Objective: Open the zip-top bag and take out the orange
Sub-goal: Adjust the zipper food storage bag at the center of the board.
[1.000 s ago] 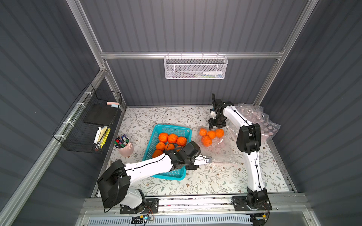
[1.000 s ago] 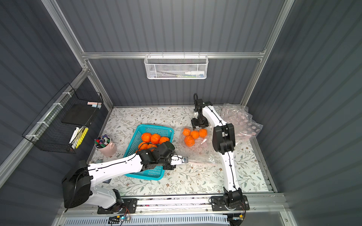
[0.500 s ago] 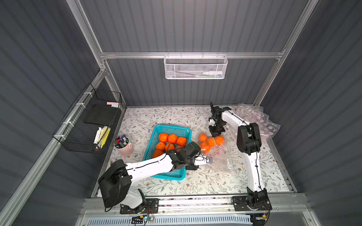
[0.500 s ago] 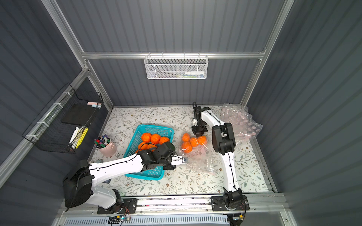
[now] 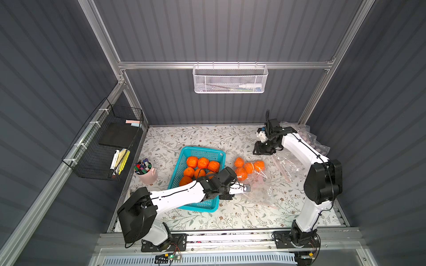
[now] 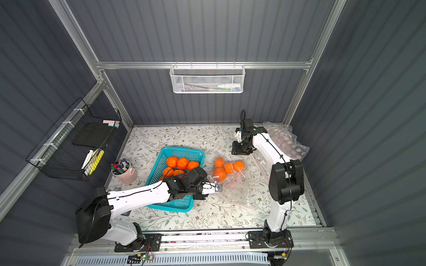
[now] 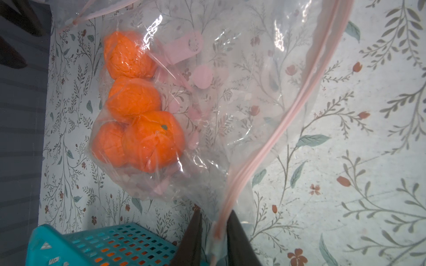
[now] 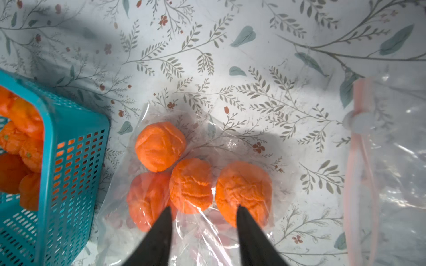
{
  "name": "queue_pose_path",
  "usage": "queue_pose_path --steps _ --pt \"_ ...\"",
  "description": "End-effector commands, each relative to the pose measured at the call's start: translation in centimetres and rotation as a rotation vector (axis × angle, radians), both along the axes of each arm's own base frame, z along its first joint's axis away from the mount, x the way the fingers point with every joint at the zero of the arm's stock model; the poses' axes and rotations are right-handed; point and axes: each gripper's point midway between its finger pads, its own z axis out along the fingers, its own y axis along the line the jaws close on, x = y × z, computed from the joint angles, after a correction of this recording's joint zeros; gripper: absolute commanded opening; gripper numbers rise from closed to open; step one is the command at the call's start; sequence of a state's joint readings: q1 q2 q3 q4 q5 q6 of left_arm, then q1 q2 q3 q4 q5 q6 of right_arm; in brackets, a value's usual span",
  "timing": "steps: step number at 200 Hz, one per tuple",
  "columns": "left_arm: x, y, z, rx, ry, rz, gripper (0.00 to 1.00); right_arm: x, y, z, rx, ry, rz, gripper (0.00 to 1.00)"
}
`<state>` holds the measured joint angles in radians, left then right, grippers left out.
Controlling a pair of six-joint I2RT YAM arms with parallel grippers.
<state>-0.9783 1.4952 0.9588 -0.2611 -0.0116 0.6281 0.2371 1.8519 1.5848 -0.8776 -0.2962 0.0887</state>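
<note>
The soft, slippery zip-top bag [image 5: 262, 188] lay right of the basket [image 5: 202, 150], best held by its pink zip edge [image 7: 276, 129], which sat inside the nearly closed left pincer [image 7: 214, 214], grip unclear, while the right pincer [image 8: 204, 207] hung apart and empty.

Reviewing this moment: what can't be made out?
- Left wrist view: whether the left gripper grips the clear zip-top bag; the frame edge cuts the fingers.
- Both top views: how many round oranges fill the turquoise plastic basket; the left arm covers some.
- Both top views: items in the white mesh wall basket, too small.
</note>
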Motion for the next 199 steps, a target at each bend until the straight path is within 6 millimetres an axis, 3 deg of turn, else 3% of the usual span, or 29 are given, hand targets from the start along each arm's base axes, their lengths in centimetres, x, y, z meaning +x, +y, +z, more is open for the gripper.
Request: queue_pose_path --steps 1,25,78,123,146,168,199 --pt "0.2 -0.1 0.1 -0.008 -0.003 0.012 0.22 -2.1 2.3 -2.8 0.041 0.137 0.130 0.64" --pt "0.2 0.0 0.0 -0.004 -0.002 0.014 0.22 -2.5 3.1 -5.0 -0.045 0.166 0.202 0.67" --pt "0.6 0.5 0.1 0.009 -0.028 0.028 0.22 -1.7 2.7 -8.9 -0.240 0.204 0.281 0.68" --pt "0.6 0.6 -0.2 0.016 -0.025 0.032 0.22 -2.5 2.8 -10.9 -0.248 0.279 0.283 0.35" --pt "0.6 0.6 -0.2 0.016 -0.027 0.034 0.22 -2.2 3.0 -10.5 -0.231 0.262 0.270 0.15" --pt "0.7 0.6 -0.3 0.014 -0.028 0.038 0.24 -1.0 2.7 -8.6 -0.245 0.187 0.219 0.00" --pt "1.0 0.4 -0.1 0.004 -0.041 0.046 0.41 0.0 1.3 -3.6 -0.216 0.034 0.115 0.00"
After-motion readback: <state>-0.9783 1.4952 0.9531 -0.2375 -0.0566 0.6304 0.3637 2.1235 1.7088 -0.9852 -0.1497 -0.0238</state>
